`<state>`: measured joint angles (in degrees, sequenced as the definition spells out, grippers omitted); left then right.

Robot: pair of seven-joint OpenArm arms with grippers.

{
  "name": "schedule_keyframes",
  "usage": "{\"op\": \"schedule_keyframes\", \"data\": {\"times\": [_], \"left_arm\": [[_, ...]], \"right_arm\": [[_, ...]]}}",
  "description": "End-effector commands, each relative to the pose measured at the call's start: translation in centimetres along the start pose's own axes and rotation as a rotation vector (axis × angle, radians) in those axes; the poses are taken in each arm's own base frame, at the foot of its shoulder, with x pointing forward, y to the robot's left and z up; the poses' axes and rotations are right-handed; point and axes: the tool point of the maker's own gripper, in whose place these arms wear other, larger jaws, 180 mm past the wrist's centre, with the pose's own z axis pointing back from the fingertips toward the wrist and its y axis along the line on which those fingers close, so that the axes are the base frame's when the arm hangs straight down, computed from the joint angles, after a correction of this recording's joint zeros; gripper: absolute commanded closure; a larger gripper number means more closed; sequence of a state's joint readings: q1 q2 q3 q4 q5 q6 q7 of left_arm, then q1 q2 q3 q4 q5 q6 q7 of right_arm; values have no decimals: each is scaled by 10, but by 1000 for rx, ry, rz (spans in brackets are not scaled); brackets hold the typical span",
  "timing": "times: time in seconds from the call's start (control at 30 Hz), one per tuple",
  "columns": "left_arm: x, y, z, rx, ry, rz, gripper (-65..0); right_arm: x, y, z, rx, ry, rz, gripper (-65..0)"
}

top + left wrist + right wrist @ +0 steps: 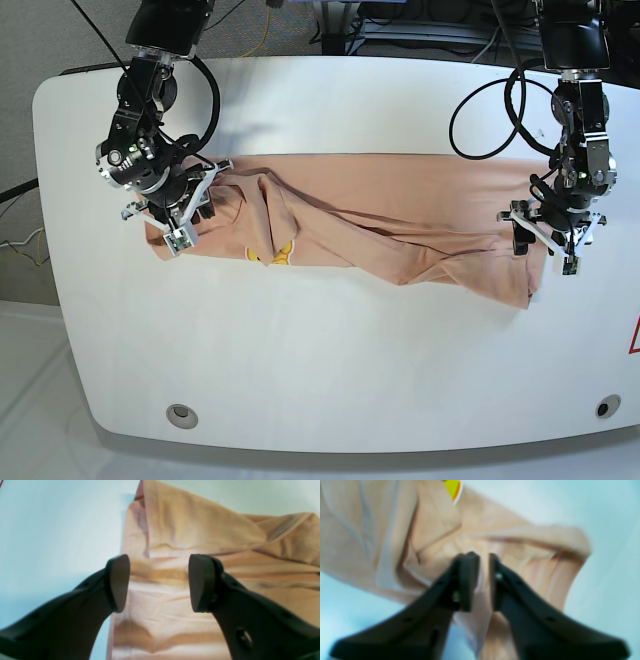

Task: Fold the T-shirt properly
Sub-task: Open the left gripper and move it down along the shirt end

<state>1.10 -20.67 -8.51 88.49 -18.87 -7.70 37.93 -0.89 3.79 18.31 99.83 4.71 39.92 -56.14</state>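
The peach T-shirt (380,215) lies crumpled in a long band across the white table (320,360), with a small yellow print (275,255) showing near its left end. In the base view my right gripper (185,210) is at the shirt's left end and my left gripper (548,245) at its right end. My left gripper (159,582) stands wide open just above the folded cloth (200,530), holding nothing. My right gripper (483,580) has its jaws a narrow gap apart, with nothing between them and the shirt (432,530) lying below. The yellow print (452,487) shows beyond it.
Black cables (480,110) loop down from both arms at the back of the table. Two round holes (181,412) sit near the front corners. A red mark (634,340) is at the right edge. Bare white tabletop (50,530) lies beside the shirt.
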Motion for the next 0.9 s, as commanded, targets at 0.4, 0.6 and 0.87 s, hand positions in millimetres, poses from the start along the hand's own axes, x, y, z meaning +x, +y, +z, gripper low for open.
{"op": "schedule_keyframes", "data": {"times": [0.4,0.6,0.87], "left_arm": [[25,-28,-11,63,-66,-303,-340],[26,-29,-12,67,-76,-309,-343],[29,-25,-8,-52,-99,-146,-343]], "right_arm": [[10,-1,10,-12,-48,16,-267],[8,-1,10,-11,-45,15,-267],[0,2,9,-5,-28,11,-267]]}}
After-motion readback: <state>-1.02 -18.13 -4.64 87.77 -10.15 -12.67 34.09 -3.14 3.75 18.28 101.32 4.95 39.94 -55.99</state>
